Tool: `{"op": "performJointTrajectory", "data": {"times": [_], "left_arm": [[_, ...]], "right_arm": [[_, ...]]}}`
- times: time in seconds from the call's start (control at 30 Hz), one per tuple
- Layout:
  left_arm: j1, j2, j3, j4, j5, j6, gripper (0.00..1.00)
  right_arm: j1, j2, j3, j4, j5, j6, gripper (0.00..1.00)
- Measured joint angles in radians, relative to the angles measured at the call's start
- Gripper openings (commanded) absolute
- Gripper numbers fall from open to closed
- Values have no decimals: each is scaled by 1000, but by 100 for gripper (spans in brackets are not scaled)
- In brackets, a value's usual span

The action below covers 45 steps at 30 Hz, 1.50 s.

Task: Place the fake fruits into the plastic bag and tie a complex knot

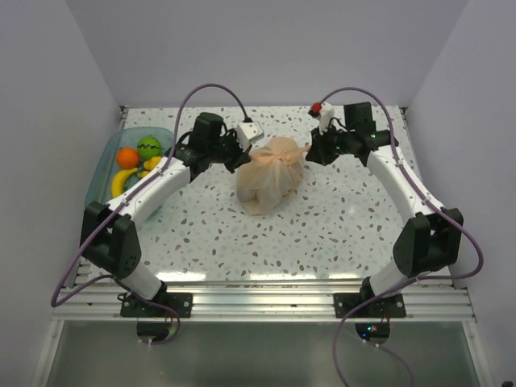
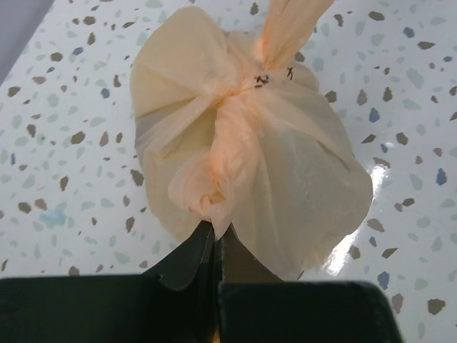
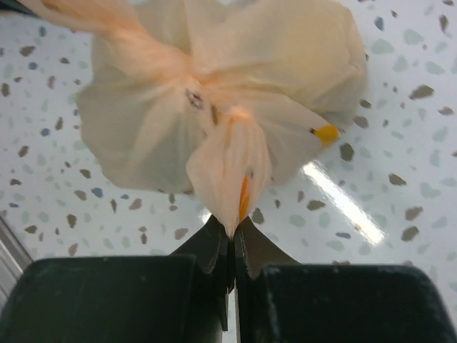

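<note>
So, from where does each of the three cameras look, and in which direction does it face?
Top external: fixed above and behind the arms, looking down on the table; both arms show whole, the plastic bag between them.
Left wrist: on the left arm, looking along the left gripper, shut on one bag tail.
Right wrist: on the right arm, facing the opposite way; the right gripper is shut on the other tail.
Shared: both wrist views show the knot from opposite sides.

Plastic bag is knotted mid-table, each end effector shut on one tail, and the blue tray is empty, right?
No: top external shows the blue tray holding an orange, a green melon and a banana. The plastic bag, left end effector and right end effector are as you say.
</note>
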Motion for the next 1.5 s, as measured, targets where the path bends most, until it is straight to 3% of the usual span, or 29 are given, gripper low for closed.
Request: {"op": "performJointTrajectory", "data": {"times": [0.2, 0.5, 0.8, 0.83, 0.93, 0.97, 1.03, 1.07, 1.13, 1.17, 1.2, 1.27, 1.37, 1.5], "left_arm": [[-64, 85, 98, 4, 26, -91, 0], [-56, 93, 118, 144, 79, -294, 0], [-51, 95, -39, 315, 71, -401, 0], [-50, 98, -67, 322, 71, -410, 0], [-45, 108, -160, 346, 70, -435, 19], [-45, 108, -190, 348, 71, -440, 32], [-43, 108, -226, 344, 71, -445, 47], [-40, 108, -236, 340, 73, -444, 64], [-38, 101, -238, 334, 79, -438, 78], [-34, 91, -238, 329, 83, -435, 95], [-28, 77, -236, 318, 86, -430, 100], [-8, 42, -220, 269, 99, -428, 100], [47, -9, -171, 204, 130, -414, 100], [179, -77, -75, 105, 193, -406, 100]], "right_arm": [[111, 61, 100, 53, -57, 138, 0], [134, 86, 141, 154, -134, 340, 0], [137, 90, 23, 339, -183, 447, 0], [139, 93, 5, 350, -184, 447, 5], [144, 103, -58, 369, -184, 446, 20], [146, 104, -77, 369, -185, 447, 26], [146, 103, -106, 366, -185, 441, 46], [147, 103, -111, 361, -184, 440, 55], [148, 93, -117, 348, -182, 424, 72], [148, 84, -118, 338, -180, 415, 76], [148, 67, -118, 326, -177, 406, 81], [147, 18, -118, 293, -165, 378, 91], [135, -84, -108, 221, -146, 325, 98], [70, -209, -72, 146, -137, 266, 99]]}}
